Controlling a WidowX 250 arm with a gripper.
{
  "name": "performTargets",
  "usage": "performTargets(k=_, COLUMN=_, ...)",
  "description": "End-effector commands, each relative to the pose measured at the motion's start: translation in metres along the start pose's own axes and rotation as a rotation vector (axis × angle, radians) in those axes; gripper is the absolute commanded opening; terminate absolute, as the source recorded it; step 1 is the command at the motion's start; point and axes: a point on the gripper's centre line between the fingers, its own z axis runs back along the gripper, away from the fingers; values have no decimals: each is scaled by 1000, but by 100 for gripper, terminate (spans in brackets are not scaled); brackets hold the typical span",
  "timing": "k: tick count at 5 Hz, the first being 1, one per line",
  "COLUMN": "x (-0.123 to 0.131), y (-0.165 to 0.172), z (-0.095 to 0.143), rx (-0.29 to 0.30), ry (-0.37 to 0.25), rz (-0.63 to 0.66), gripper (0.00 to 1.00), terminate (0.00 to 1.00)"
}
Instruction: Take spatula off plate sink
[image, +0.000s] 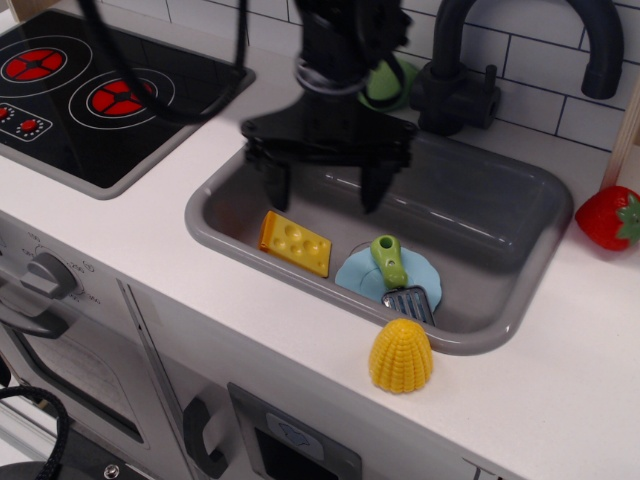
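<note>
White toy-kitchen table, grey sink (520, 215) set in it. Claw (322, 195) hovers over the sink, prongs spread apart, holding nothing. Approach step, I'd judge. Spatula (395, 272) lies on plate (357, 273) at sink's near wall, blade overhanging the rim. Next: shift toward the green handle, descend, close. Cheese wedge (295, 243) also in sink, beside plate
</note>
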Motion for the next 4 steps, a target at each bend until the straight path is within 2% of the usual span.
performTargets(k=1, x=16, y=-30, z=-21, rx=-60, ry=-7, rz=102, gripper=100, terminate=0)
performTargets(k=2, x=9, y=-37, z=-27, rx=-84, ry=-25, rz=137, gripper=100, terminate=0)
performTargets(k=4, x=4, y=-49, z=-42, rx=-86, ry=-40, rz=163, gripper=100, terminate=0)
